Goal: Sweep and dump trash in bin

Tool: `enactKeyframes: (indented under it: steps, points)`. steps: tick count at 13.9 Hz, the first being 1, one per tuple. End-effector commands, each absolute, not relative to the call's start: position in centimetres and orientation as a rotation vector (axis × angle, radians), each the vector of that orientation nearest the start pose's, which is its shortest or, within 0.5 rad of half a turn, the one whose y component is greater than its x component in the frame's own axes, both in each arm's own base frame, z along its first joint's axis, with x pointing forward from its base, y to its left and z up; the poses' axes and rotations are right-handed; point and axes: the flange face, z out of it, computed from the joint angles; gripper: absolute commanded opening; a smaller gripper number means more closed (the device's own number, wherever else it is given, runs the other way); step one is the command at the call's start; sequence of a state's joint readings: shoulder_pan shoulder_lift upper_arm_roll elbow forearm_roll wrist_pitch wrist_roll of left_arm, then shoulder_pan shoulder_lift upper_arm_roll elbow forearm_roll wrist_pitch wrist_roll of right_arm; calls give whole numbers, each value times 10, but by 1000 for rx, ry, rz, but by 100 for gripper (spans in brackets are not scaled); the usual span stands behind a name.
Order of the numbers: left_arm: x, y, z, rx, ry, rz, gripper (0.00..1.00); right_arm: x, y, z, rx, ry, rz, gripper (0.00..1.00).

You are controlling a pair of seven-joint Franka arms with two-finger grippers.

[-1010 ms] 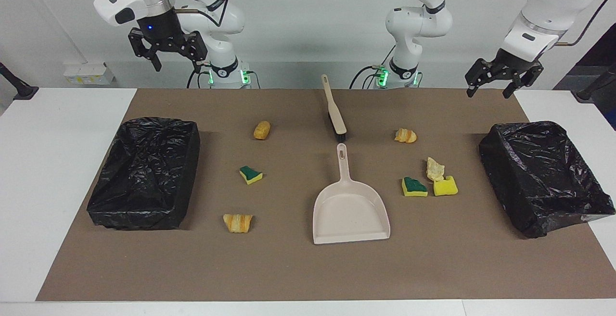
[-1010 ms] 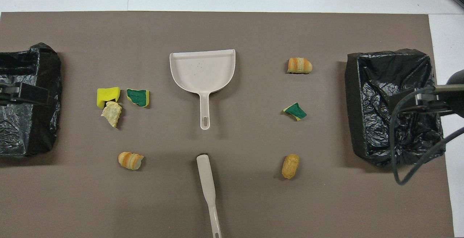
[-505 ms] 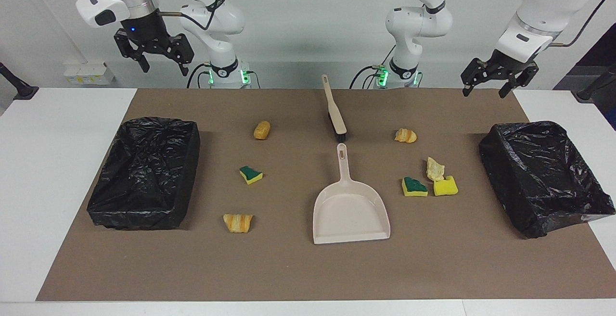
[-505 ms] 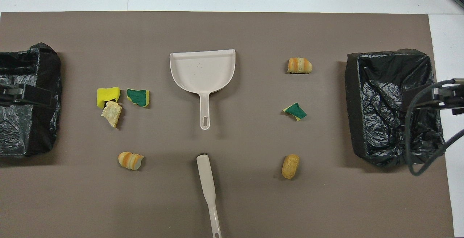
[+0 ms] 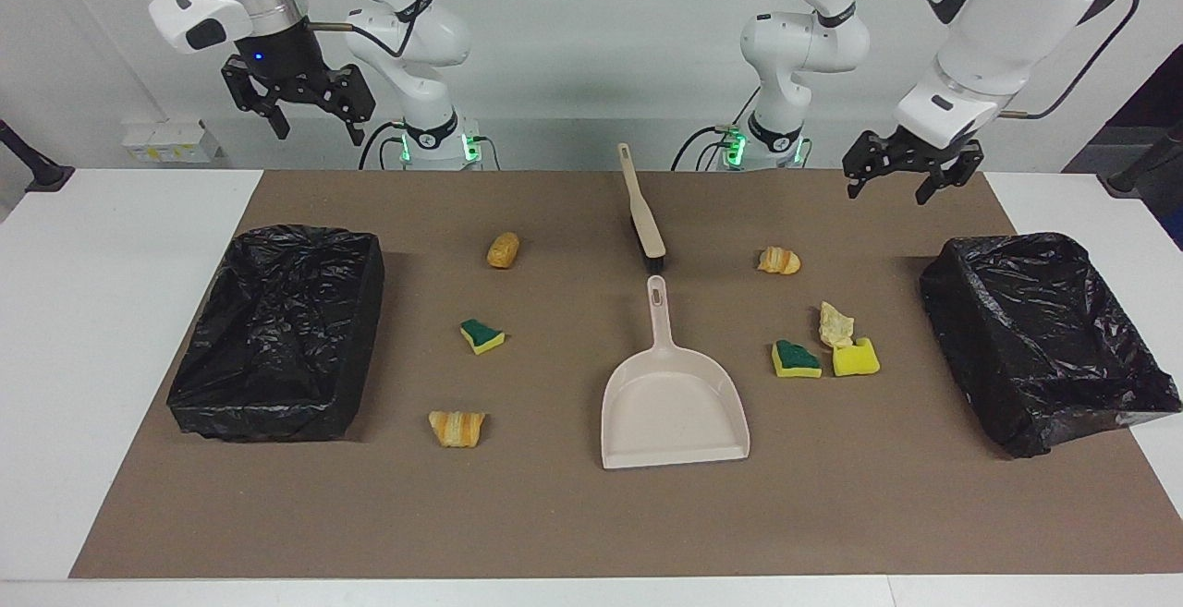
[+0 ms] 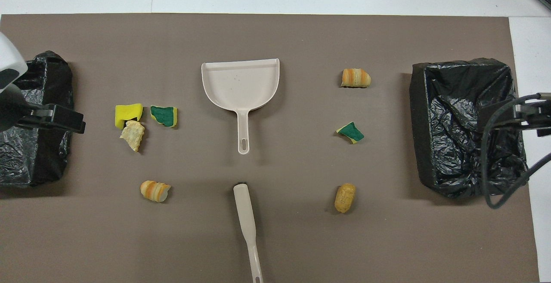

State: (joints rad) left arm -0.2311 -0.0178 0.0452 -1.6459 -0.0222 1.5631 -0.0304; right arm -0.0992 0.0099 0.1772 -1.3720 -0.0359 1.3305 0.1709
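Several scraps of trash lie on the brown mat: a green-topped sponge piece (image 5: 481, 335) and two bread chunks (image 5: 503, 249) (image 5: 456, 428) toward the right arm's end. A cluster of sponge pieces (image 5: 795, 358) (image 6: 128, 114) with a pale chunk (image 5: 835, 324) lies toward the left arm's end. The beige dustpan (image 5: 673, 404) (image 6: 241, 85) lies mid-mat, and the brush (image 5: 644, 214) (image 6: 246, 214) lies nearer the robots. My left gripper (image 5: 887, 191) (image 6: 64, 120) hangs open in the air beside that end's bin (image 5: 1044, 339). Open too, my right gripper (image 5: 316, 134) (image 6: 533, 113) waits high over the other bin (image 5: 277, 330).
Both bins are lined with black bags, one at each end of the mat (image 5: 554, 515). Another bread chunk (image 5: 778, 261) lies near the brush head. White tabletop borders the mat. A cable loops from the right arm over its bin (image 6: 469, 123).
My left gripper has swung down and toward the table's middle, off the bin's edge. The right gripper shifted slightly outward early on, then held still. Nothing on the mat has moved.
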Motion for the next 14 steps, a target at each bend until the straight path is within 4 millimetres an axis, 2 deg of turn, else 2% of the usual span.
enactKeyframes:
  steps: [1, 4, 6, 9, 11, 13, 14]
  points:
    - [508, -140, 575, -3152, 198, 85, 100, 526, 38, 692, -3176, 162, 104, 100]
    - [485, -187, 536, -3152, 208, 65, 100, 531, 51, 692, -3173, 151, 41, 100]
    - [464, -214, 517, -3144, 225, 98, 100, 539, 73, 684, -3172, 162, 6, 100]
    - [428, -254, 491, -3145, 154, 112, 100, 558, 133, 659, -3172, 172, -41, 100]
    - [400, -277, 473, -3149, 130, 95, 100, 580, 169, 624, -3164, 213, -18, 100]
    - [368, -295, 452, -3156, 125, 76, 100, 599, 209, 602, -3160, 236, -50, 100]
    - [350, -307, 438, -3168, 89, 53, 100, 603, 235, 593, -3167, 211, -66, 100]
